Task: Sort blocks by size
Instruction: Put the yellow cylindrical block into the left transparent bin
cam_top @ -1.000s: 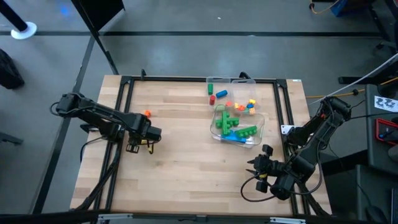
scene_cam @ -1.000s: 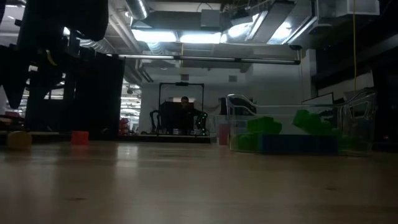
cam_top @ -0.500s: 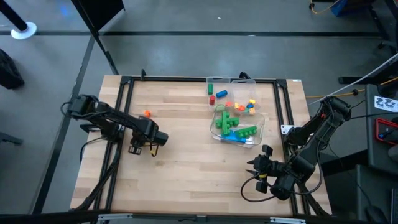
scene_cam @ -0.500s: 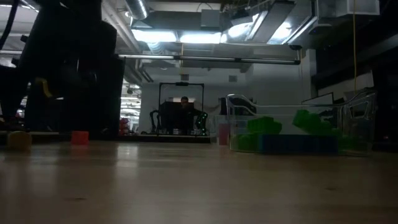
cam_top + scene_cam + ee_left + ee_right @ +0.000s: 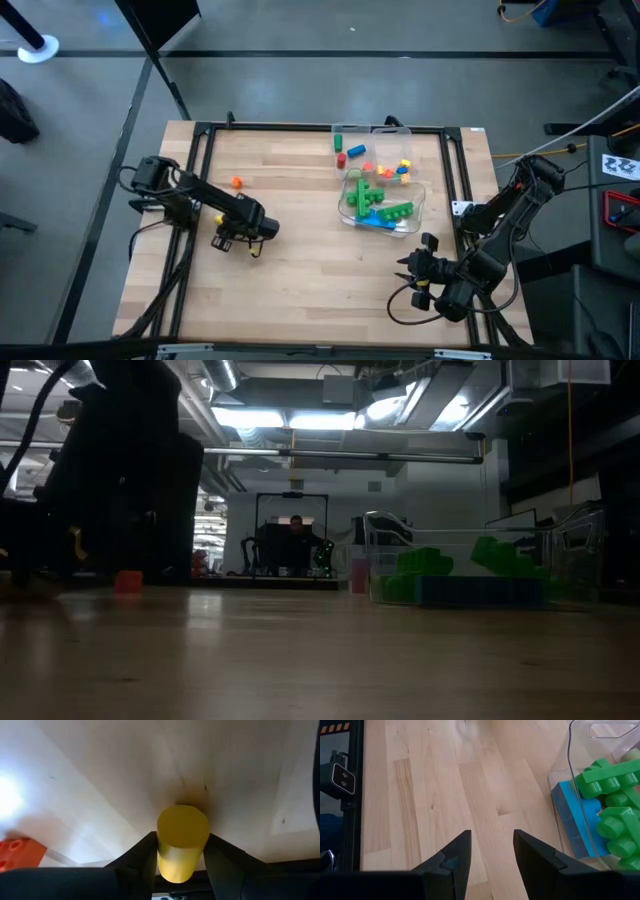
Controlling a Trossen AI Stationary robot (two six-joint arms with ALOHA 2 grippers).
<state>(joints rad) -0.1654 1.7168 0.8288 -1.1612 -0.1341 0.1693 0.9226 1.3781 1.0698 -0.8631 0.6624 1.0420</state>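
Pale wood-grain tabletop (image 5: pixel 300 280) carries a clear plastic tray (image 5: pixel 415 212) right of centre, heaped with studded green and blue blocks (image 5: pixel 382 203). My left pincer (image 5: pixel 250 243), now farther toward mid-frame than before, grips a smooth yellow cylinder (image 5: pixel 182 840). My right pincer (image 5: pixel 408 268) waits lower right, fingers parted on nothing.
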